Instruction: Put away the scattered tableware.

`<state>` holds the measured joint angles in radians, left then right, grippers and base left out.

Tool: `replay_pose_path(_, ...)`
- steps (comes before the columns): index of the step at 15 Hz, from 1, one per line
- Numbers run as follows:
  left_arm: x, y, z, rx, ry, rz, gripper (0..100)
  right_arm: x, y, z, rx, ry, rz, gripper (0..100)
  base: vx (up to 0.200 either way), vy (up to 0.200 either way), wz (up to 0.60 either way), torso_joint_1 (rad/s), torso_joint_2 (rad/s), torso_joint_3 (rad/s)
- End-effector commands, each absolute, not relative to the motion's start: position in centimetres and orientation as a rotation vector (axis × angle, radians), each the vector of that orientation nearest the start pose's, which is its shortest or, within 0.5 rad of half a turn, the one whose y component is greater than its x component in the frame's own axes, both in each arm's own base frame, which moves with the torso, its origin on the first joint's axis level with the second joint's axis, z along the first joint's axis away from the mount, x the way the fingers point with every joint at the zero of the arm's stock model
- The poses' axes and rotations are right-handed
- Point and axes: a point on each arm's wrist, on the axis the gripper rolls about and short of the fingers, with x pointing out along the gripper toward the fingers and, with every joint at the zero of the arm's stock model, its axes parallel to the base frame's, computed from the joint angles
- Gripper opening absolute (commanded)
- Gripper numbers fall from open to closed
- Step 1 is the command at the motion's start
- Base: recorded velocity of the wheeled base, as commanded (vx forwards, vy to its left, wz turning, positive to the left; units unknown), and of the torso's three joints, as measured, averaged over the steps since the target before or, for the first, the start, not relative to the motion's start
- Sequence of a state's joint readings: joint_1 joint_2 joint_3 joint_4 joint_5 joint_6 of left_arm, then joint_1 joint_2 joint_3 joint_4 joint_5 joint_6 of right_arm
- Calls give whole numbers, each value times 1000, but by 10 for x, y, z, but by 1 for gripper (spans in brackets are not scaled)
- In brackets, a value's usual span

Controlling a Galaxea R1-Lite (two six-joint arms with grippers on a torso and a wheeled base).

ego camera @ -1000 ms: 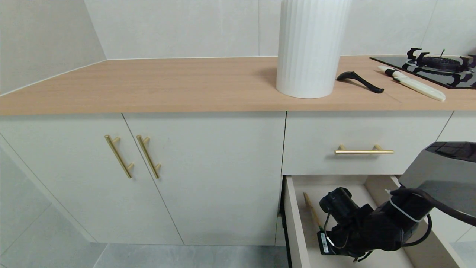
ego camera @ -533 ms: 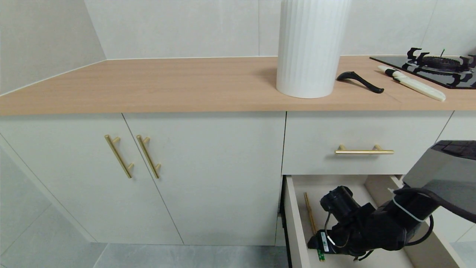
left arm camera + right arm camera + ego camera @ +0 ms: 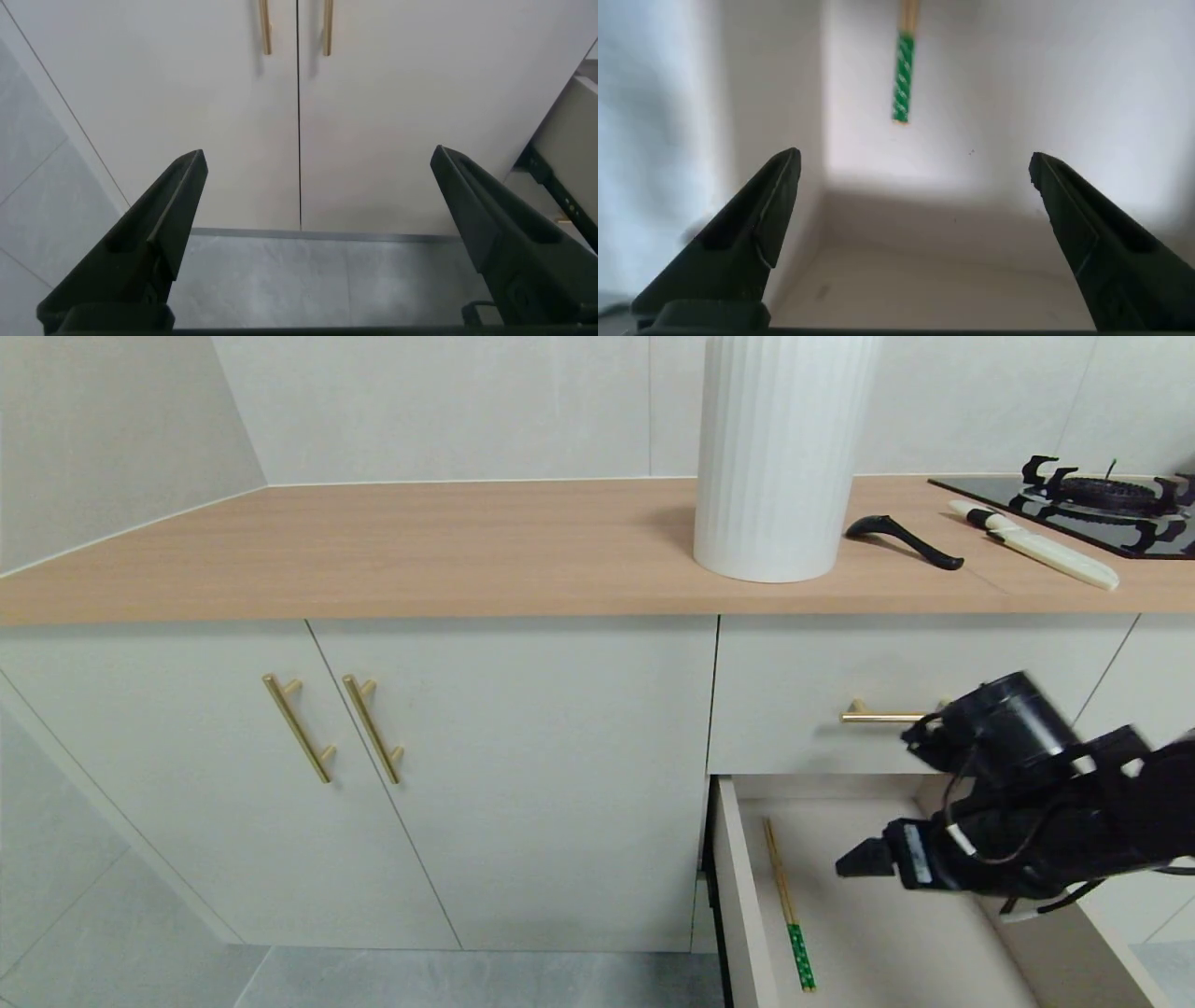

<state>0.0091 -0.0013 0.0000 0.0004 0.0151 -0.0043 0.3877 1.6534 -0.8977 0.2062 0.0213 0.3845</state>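
We see our right tool (image 3: 913, 166) spread wide and empty above the open drawer (image 3: 742, 896); chopsticks (image 3: 789, 919) lie inside along its left wall.

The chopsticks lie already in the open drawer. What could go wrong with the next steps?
1. The right tool hangs open above the drawer, just below the upper drawer's handle; rising toward the counter, the arm may strike that handle.
2. The knife lies with its tip near the counter's front edge; a poor grasp may push it off.
3. The black spoon lies close to the white ribbed container, leaving the tool little room.
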Motion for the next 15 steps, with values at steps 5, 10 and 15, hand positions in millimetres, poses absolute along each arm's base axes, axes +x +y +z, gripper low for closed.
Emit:
replay_pose_path(5,-23,0,75,-5,0,25,100,206,26,238,194,665,131,100,0,0,0,0,0,0)
replay_pose_path(10,-23,0,75,-5,0,25,100,198,26,234,135,668,153,100,0,0,0,30,-142,-117)
replay_pose_path(15,-23,0,75,-5,0,25,100,198,27,232,131,675,159,100,0,0,0,117,-427,-306)
